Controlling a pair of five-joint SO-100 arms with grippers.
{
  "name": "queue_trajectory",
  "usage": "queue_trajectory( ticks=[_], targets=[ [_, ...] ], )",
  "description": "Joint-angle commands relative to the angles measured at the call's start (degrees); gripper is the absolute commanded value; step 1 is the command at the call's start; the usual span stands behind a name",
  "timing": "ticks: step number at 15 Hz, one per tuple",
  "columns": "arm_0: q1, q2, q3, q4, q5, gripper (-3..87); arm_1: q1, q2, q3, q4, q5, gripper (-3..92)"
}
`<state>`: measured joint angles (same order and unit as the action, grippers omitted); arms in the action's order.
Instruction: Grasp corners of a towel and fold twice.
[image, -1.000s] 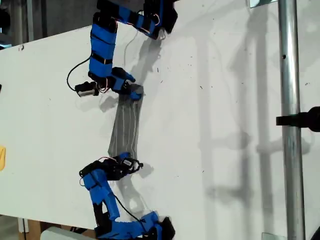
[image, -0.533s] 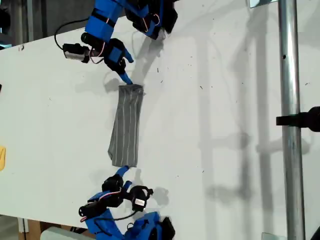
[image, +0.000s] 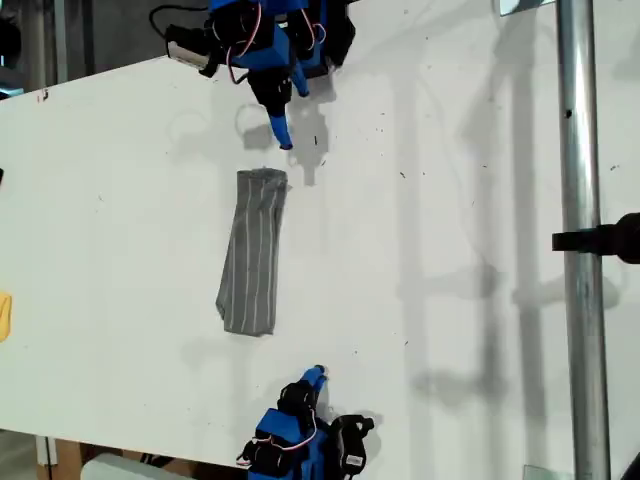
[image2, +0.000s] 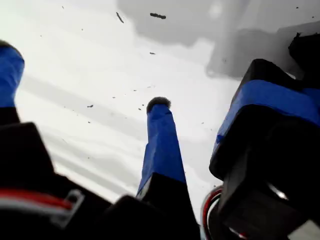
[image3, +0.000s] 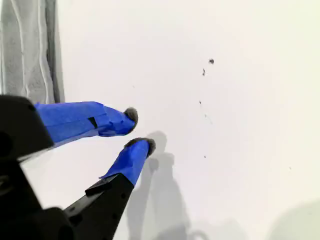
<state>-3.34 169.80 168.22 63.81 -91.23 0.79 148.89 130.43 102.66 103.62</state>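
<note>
Spanning most of the exterior view, white bench (image: 450, 250) carries everything. Metal pole (image: 578, 150) runs top to bottom across the bench near the exterior view's right edge, w/ a black clamp (image: 603, 239) on it.

Two blue-and-black arms: one arm (image: 262, 45) sits at the bench edge at the exterior view's top, tip pointing down toward the towel. Other arm (image: 300, 435) sits at the bench edge at the exterior view's bottom, tip pointing up. Top arm matches the first wrist view, bottom arm the second.

Towel (image: 252, 255) lies flat on the bench, folded into a narrow grey strip w/ thin white stripes running lengthwise. It sits between the two arms, apart from both, touching neither. Corners can't be told apart in the fold.

My first end effector (image2: 85, 85): jaws spread wide, nothing between them, only bare speckled bench and grey shadow beneath.

My second end effector (image3: 139, 130): jaws a thin gap apart, gripping nothing, tips over bare bench. Towel edge (image3: 30, 50) shows just beside it, not touched.

Small yellow object (image: 4, 316) is cut off at the exterior view's left edge, well apart from the towel. Tiny dark specks (image: 320, 140) dot the bench near the top arm's tip.
</note>
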Motion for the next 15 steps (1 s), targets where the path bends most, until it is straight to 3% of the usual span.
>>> queue_trajectory(
  ticks=[1,3,8,11,14,15],
  targets=[
    [-1.6,13.8,6.2,0.4,1.6,3.0,9.7,-4.7,3.8,-11.9,-9.8,47.1],
    [-3.5,29.6,9.4,9.2,4.0,-0.2,18.4,-12.0,5.8,-22.1,-17.1,47.2],
    [-4.0,29.5,10.5,9.9,3.5,0.1,33.0,-45.5,-2.5,-42.1,-29.6,47.6],
    [-4.0,29.5,10.5,10.3,2.8,0.3,32.2,-69.3,-24.6,-39.8,-31.7,47.4],
    [-4.0,29.5,10.5,10.3,3.1,-0.1,30.7,-80.9,-40.9,-38.8,-34.5,33.8],
    [-4.0,29.5,10.5,10.4,3.1,-0.1,30.8,-81.5,-42.7,-37.4,-33.9,7.3]
  ],
)
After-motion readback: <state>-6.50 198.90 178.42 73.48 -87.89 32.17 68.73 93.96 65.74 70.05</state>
